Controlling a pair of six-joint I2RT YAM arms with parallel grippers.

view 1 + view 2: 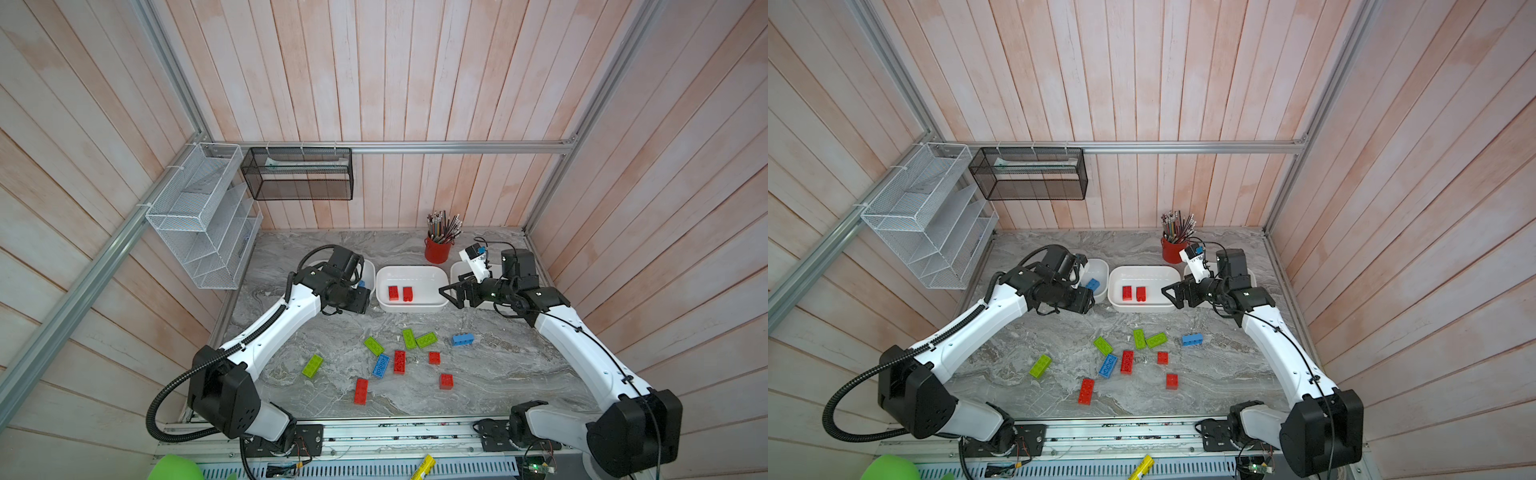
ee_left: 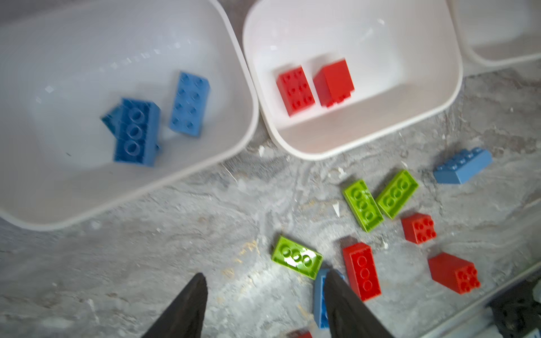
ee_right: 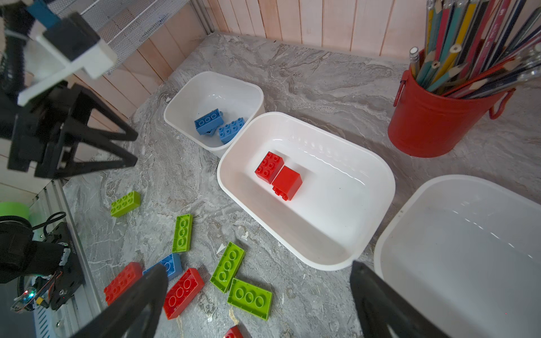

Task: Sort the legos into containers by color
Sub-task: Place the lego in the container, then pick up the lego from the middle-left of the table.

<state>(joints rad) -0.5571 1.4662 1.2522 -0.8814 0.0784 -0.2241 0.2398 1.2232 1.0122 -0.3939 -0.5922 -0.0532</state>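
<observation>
Grey marbled worktop (image 1: 519,374), three white tubs in a row at the back, bricks part-sorted.
From my station I read left tub (image 2: 87,204), middle tub (image 1: 411,272) and right tub (image 3: 439,234) side by side. Left gripper (image 2: 265,275) hangs just in front of the left tub, jaws partly apart, gripping nothing. Right gripper (image 3: 257,266) gapes wide by the middle tub, also bare. Three blue bricks (image 2: 187,102) lie in the left tub and two red bricks (image 1: 400,293) in the middle. Loose in front are four green bricks (image 1: 373,345), four red and two blue.
</observation>
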